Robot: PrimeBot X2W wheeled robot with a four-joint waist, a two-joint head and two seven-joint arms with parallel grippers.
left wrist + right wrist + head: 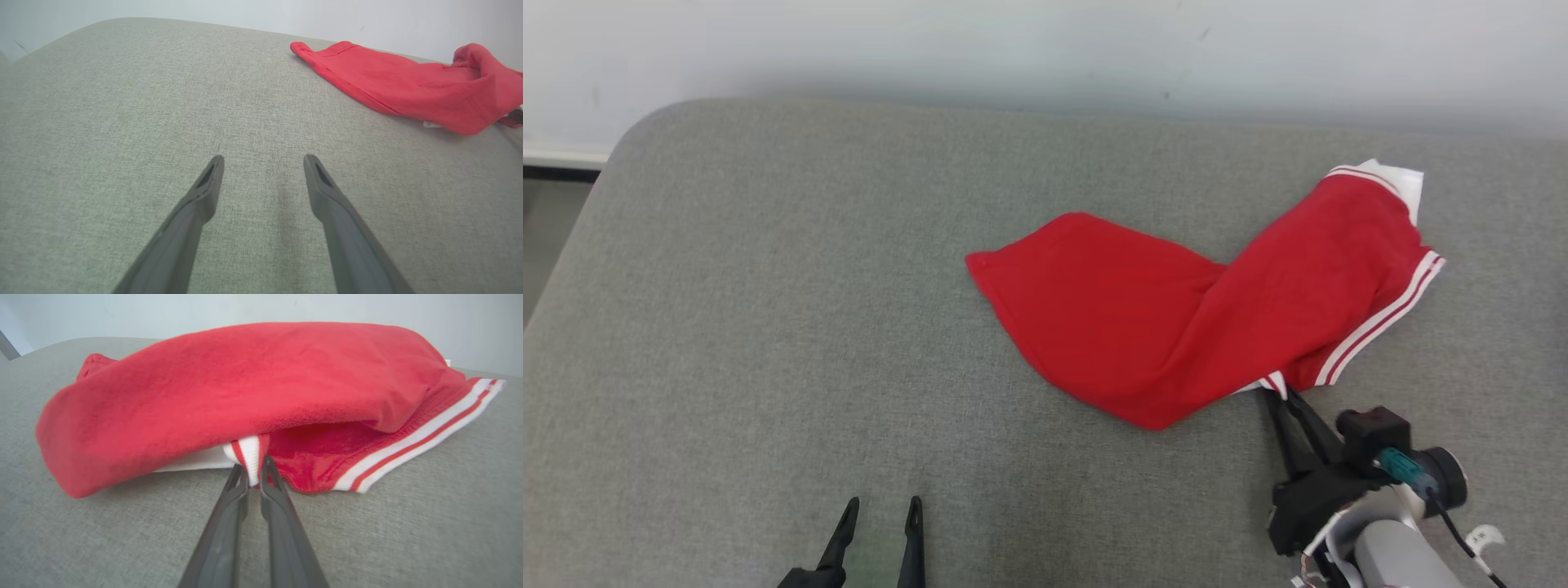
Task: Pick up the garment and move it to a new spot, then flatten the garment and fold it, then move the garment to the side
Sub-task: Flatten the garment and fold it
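Red white-striped garment (1176,327), pinched by right gripper (253,475)

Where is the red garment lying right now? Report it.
In the head view the red garment lies crumpled right of centre on the grey cushion, its striped near edge pinched by the right gripper; the left gripper sits apart, open.

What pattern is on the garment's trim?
White trim with a red stripe, on the red garment. The right wrist view shows it best.

A plain indoor room: grey upholstered surface (768,327) against a white wall (1013,49).
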